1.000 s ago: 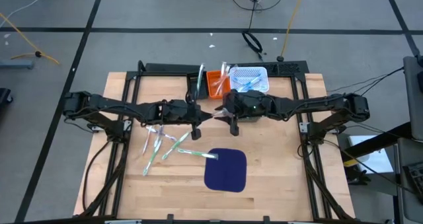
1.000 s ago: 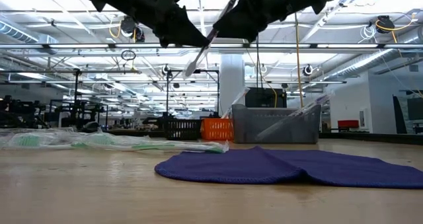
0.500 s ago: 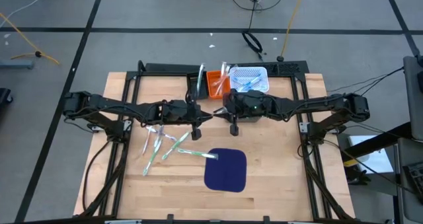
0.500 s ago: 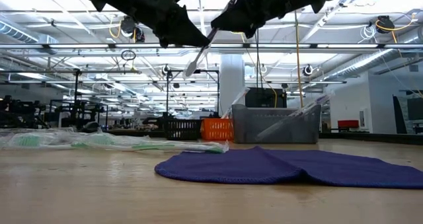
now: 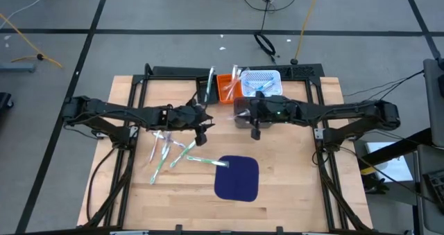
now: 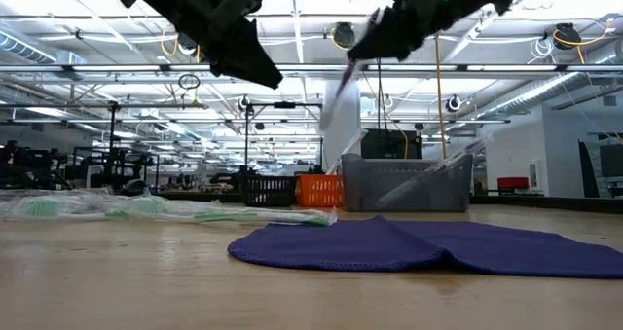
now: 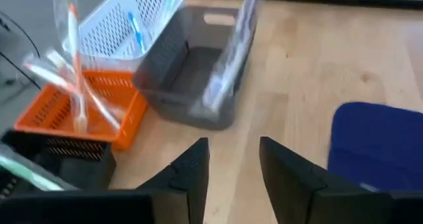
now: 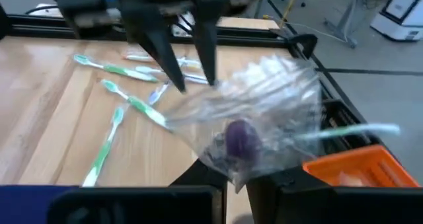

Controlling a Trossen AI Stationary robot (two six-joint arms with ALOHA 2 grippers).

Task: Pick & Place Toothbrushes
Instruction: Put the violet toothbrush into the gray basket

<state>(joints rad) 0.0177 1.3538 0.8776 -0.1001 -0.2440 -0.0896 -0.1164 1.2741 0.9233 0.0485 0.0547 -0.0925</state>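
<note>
Two hands aloft: right hand (image 8: 231, 178) grips wrapped toothbrush (image 8: 258, 118), wrapper clear; left hand (image 7: 231, 164) parted, empty.

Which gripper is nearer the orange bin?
Right. The right gripper sits just in front of the orange bin; the left gripper is farther off, toward the loose toothbrushes.

Robotics lab: open hall, ceiling ducts (image 6: 545, 72) (strip lights).
</note>
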